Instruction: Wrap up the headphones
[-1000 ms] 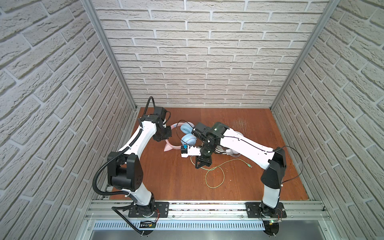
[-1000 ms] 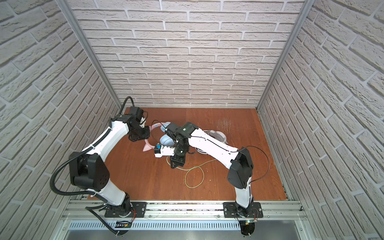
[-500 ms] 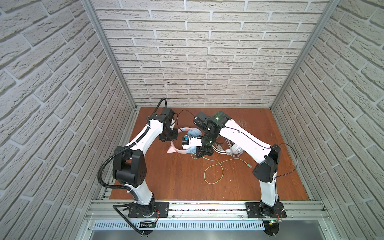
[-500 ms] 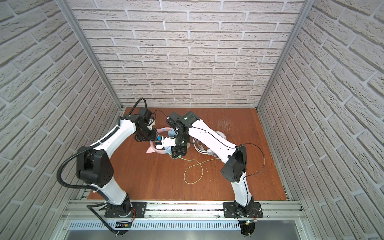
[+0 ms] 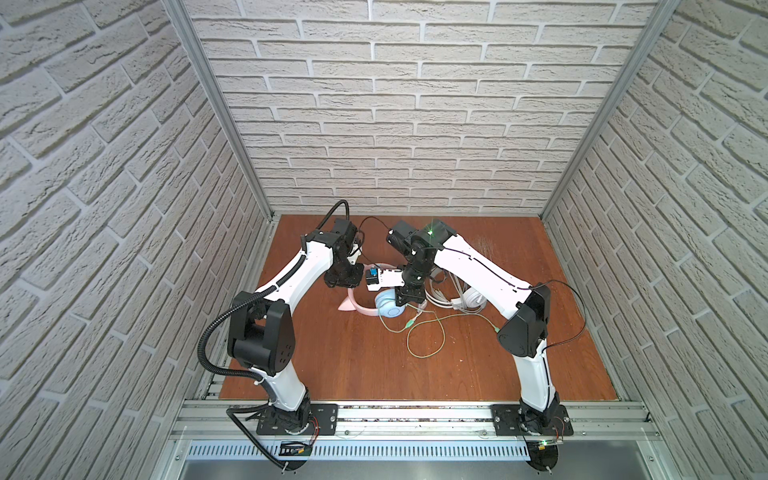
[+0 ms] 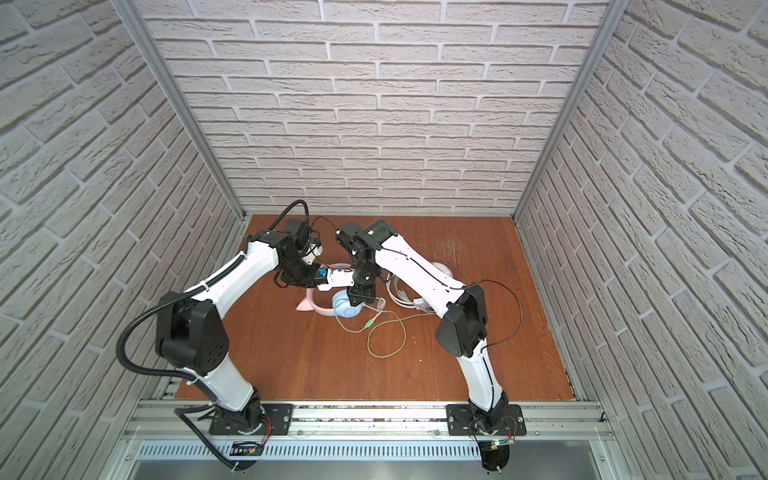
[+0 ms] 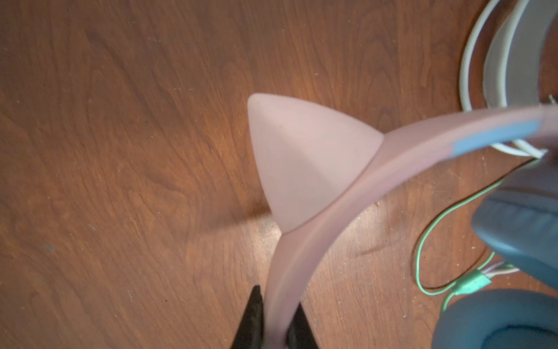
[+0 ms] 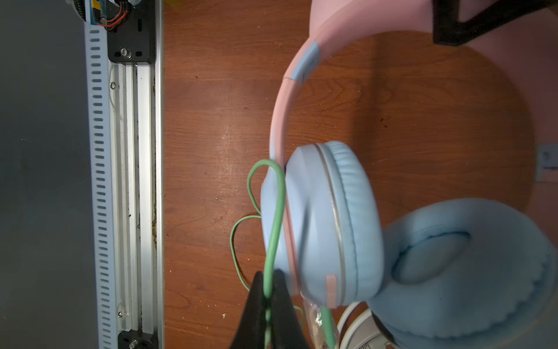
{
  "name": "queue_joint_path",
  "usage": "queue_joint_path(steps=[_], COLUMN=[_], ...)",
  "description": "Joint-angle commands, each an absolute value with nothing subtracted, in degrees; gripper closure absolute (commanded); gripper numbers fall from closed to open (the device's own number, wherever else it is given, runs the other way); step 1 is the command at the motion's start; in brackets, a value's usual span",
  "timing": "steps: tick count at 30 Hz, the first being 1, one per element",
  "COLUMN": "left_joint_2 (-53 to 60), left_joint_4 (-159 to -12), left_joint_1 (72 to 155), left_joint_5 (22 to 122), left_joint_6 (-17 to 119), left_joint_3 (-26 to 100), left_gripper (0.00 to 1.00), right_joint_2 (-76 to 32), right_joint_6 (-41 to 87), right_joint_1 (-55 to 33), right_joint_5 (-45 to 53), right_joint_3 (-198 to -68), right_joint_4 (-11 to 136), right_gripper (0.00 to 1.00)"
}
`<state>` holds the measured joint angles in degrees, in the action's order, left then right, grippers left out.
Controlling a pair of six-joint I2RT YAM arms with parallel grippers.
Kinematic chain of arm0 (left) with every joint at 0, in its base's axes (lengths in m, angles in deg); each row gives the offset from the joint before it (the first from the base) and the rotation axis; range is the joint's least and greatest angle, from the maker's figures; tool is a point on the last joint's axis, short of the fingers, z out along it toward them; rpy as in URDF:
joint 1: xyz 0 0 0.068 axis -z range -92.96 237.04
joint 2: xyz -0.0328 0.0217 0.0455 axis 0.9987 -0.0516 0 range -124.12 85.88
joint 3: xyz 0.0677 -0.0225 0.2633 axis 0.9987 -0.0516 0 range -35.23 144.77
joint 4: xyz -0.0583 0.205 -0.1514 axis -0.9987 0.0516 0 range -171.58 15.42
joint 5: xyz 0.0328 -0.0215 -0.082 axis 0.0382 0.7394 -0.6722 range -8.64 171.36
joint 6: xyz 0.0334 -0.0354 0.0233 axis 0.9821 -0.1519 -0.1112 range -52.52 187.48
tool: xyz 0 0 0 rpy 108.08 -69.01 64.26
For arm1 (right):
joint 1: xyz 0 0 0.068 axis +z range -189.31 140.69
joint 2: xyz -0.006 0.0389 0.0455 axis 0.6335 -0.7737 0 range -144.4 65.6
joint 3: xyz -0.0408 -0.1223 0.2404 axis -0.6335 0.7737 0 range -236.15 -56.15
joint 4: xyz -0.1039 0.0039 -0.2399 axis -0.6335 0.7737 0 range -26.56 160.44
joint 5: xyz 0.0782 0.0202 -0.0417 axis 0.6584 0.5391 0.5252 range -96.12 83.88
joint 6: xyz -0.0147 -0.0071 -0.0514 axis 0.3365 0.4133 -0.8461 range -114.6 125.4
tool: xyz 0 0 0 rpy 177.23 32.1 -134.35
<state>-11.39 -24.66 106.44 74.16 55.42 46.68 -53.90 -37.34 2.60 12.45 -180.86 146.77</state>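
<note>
The cat-ear headphones (image 5: 390,306) are over the brown worktop (image 5: 357,365), between the two arms. Whether the cups rest on the wood or hang just above it I cannot tell. Their pink headband (image 7: 317,217) arches away from the two light blue earcups (image 8: 326,223). One pointed cat ear (image 7: 299,157) juts from the band and casts a shadow on the wood. One earcup stands on its edge; the other, just beside it, turns its cushion toward the right wrist camera.

The left claw (image 7: 276,320) is clenched on the headband — the pink strip passes straight between its two black fingers, on the far side of the cat ear from the earcups. The right claw (image 8: 267,302) is pinched tight on the green cable (image 8: 277,217) just beside the edge-standing earcup, and the cable curls in a loop across the back of that cup. The rest of the cable leads away from the headphones toward the front rail (image 5: 415,415) and lies in a loose loop on the wood (its plug end rests well out from the earcups).

The white headphones (image 5: 471,300) lie just beside the cat-ear headphones, on the side away from the left claw. Their pale cable is bunched between the two pairs, partly under the right arm.
</note>
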Motion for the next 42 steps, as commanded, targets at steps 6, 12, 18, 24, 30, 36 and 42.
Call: queue_joint_path(steps=[6,12,18,24,30,36,42], left_joint_2=[-9.1,-9.83,-9.31,-10.24,-11.15,-10.61,-8.6], left_joint_4=[-22.59,-21.65,-21.76,-20.77,-20.77,-20.15,-21.57], left_joint_1=[108.9,110.19,110.51,110.53,110.6,111.16,111.95], left_joint_5=[70.55,71.2,71.55,73.7,73.31,73.08,71.6], left_joint_6=[59.08,59.96,60.44,60.07,60.56,61.65,62.13], left_joint_3=[45.98,46.24,45.98,45.89,46.15,45.91,44.41], left_gripper=[1.0,1.0,1.0,1.0,1.0,1.0,1.0], right_joint_2=[-53.41,-53.92,-54.63,-53.96,-53.49,-55.12,-57.85], right_joint_6=[-38.85,-38.81,-39.16,-40.75,-41.45,-40.59,-37.98], right_joint_1=[0.74,0.43,0.15,0.06,-0.03,-0.88,-1.85], right_joint_5=[7.0,3.2,2.47,5.43,2.49,1.45,6.26], right_joint_3=[-182.19,-182.19,-182.25,-184.13,-181.98,-182.25,-184.37], right_joint_4=[141.78,138.91,136.48,138.29,137.39,134.48,134.54], right_gripper=[0.95,0.95,0.95,0.95,0.95,0.95,0.94])
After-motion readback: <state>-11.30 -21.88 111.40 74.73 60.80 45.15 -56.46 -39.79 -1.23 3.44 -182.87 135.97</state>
